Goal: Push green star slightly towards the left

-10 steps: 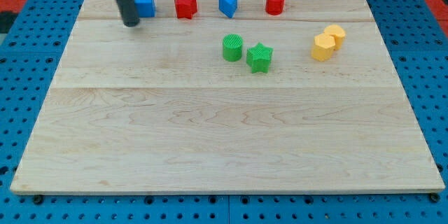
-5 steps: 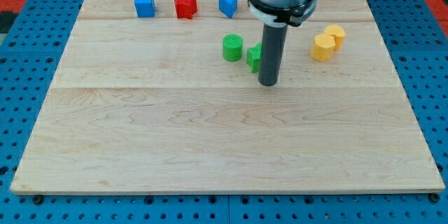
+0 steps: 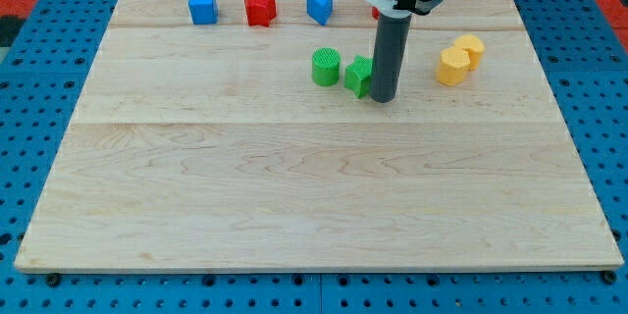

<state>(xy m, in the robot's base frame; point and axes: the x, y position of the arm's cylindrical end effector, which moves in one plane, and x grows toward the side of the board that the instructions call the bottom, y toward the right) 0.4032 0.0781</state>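
Observation:
The green star [image 3: 357, 76] sits on the wooden board [image 3: 294, 186] above its middle, only its right edge hidden behind my rod. My tip [image 3: 384, 98] rests against the star's right side, at its lower edge. A green cylinder [image 3: 326, 66] stands just left of the star, very close to it.
A blue cube [image 3: 202, 6], a red star [image 3: 259, 7] and a blue wedge-like block [image 3: 319, 6] line the view's top edge. Two yellow blocks [image 3: 459, 59] sit together right of my tip. The arm's body hides the top edge around x 400.
My rod swept from the top left to below the green star, then moved up and right against the star's right side. The star has shifted slightly left, toward the green cylinder.

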